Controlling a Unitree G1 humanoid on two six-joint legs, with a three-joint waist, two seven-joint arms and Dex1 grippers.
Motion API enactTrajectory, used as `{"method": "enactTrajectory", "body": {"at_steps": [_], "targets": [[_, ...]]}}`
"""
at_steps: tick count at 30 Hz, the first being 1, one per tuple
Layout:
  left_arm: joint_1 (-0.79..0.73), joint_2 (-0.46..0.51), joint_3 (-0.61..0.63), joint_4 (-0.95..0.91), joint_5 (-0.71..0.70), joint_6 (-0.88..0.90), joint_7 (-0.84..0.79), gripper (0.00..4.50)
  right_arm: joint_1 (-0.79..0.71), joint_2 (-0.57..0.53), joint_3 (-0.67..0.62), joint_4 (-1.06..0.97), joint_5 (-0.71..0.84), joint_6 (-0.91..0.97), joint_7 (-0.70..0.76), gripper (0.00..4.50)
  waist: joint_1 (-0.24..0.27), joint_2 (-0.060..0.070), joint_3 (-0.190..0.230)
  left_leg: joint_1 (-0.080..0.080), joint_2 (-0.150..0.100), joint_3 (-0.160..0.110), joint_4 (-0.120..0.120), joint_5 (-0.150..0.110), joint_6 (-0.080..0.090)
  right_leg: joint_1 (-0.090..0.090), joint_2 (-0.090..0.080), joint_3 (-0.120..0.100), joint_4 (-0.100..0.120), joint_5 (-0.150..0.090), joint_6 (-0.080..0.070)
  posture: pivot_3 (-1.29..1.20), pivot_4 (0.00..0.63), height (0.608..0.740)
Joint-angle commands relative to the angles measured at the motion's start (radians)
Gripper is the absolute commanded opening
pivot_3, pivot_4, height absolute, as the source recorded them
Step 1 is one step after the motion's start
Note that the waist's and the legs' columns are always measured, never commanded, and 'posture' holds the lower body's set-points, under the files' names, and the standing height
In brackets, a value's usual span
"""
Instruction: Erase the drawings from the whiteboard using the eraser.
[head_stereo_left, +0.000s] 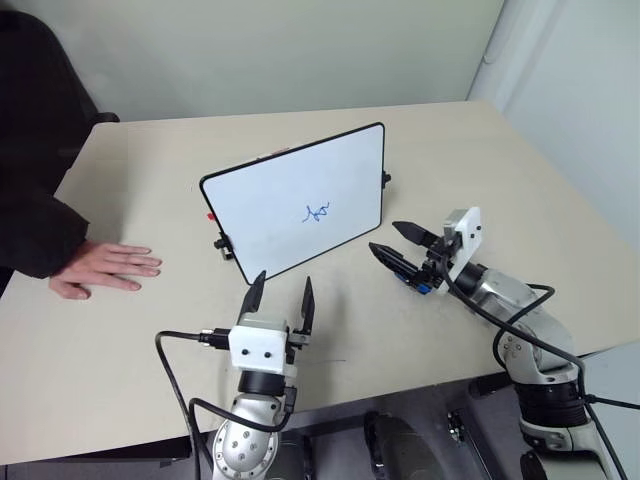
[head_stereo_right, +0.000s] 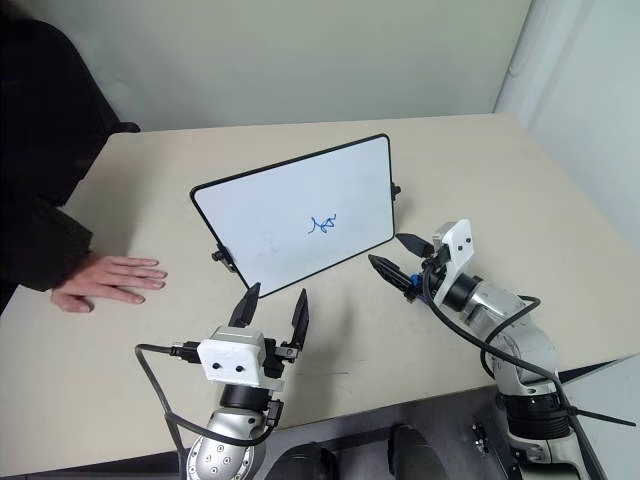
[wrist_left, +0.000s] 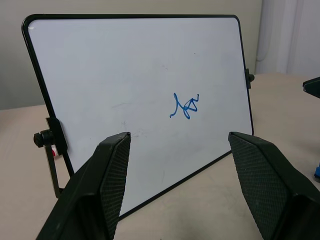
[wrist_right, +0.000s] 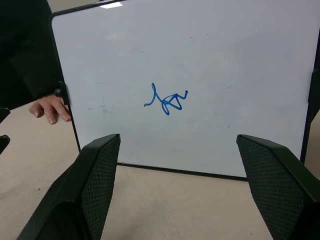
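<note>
The whiteboard (head_stereo_left: 270, 200) stands tilted back on its small black feet in the middle of the table. The drawings (head_stereo_left: 316, 212), a small blue scribble, sit right of its centre and face both wrist cameras (wrist_right: 166, 101). My right gripper (head_stereo_left: 382, 235) hovers open just off the board's lower right corner, pointing at it. The eraser (head_stereo_left: 421, 287), a small blue block, lies on the table under that gripper's fingers and is partly covered by them. My left gripper (head_stereo_left: 284, 279) is open in front of the board's lower edge, with nothing between its fingers.
A person's hand (head_stereo_left: 105, 268) rests flat on the table (head_stereo_left: 520, 170) at the left, with a dark sleeve behind it. The table's front edge runs close below both arms. Bare tabletop lies right of and behind the board.
</note>
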Motion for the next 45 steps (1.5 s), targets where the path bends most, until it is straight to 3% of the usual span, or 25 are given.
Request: {"method": "enactTrajectory", "body": {"at_steps": [1, 11, 14, 20, 28, 37, 45], "targets": [[-0.011, -0.024, -0.057, -0.013, -0.008, -0.013, -0.005, 3.42, -0.003, -0.008, -0.011, -0.044, 0.014, -0.005, -0.002, 3.93, 0.000, 0.000, 0.000, 0.000, 0.000, 0.000, 0.000, 0.000, 0.000, 0.000, 0.000, 0.000, 0.000, 0.000, 0.000, 0.00, 0.150, 0.731], [-0.048, -0.026, -0.046, 0.024, -0.026, -0.018, -0.012, 3.42, 0.003, -0.076, -0.034, -0.068, 0.026, 0.101, -0.024, 3.93, 0.000, 0.000, 0.000, 0.000, 0.000, 0.000, 0.000, 0.000, 0.000, 0.001, 0.000, 0.000, 0.000, 0.000, 0.000, 0.00, 0.150, 0.731], [-0.047, -0.029, -0.041, 0.030, -0.031, -0.023, -0.004, 3.42, -0.002, -0.126, -0.049, -0.073, 0.034, 0.165, -0.028, 4.49, 0.000, 0.000, 0.000, 0.000, 0.000, 0.000, 0.000, 0.000, 0.000, 0.003, 0.000, 0.000, 0.000, 0.000, 0.000, 0.00, 0.150, 0.731], [-0.018, -0.029, -0.031, 0.019, -0.039, -0.015, 0.007, 3.42, -0.024, -0.226, -0.045, -0.053, 0.033, 0.343, -0.046, 4.49, 0.000, 0.000, 0.000, 0.000, 0.000, 0.000, 0.000, 0.000, 0.000, 0.004, 0.000, 0.000, 0.000, -0.001, 0.002, 0.00, 0.150, 0.731], [0.019, -0.020, -0.007, 0.008, -0.048, -0.016, 0.004, 3.42, -0.104, -0.250, -0.005, 0.011, 0.030, 0.502, -0.039, 4.49, -0.002, 0.000, 0.000, 0.000, 0.000, 0.000, -0.001, 0.000, 0.000, 0.003, 0.001, 0.000, 0.000, -0.002, 0.004, 0.00, 0.150, 0.731], [0.041, -0.021, -0.015, -0.001, -0.035, -0.018, 0.010, 3.42, -0.166, -0.255, 0.123, 0.119, -0.062, 0.523, -0.038, 4.49, -0.001, 0.000, 0.000, 0.000, 0.000, 0.000, -0.001, 0.000, 0.000, 0.001, 0.000, 0.000, 0.000, -0.002, 0.004, 0.00, 0.150, 0.731], [0.040, -0.023, -0.021, -0.001, -0.024, -0.021, 0.015, 3.42, -0.167, -0.266, 0.140, 0.133, -0.096, 0.516, -0.019, 4.49, 0.000, 0.000, 0.000, 0.000, 0.000, 0.000, -0.001, 0.000, 0.000, 0.000, 0.000, 0.000, 0.000, -0.001, 0.001, 0.00, 0.150, 0.731]]}}
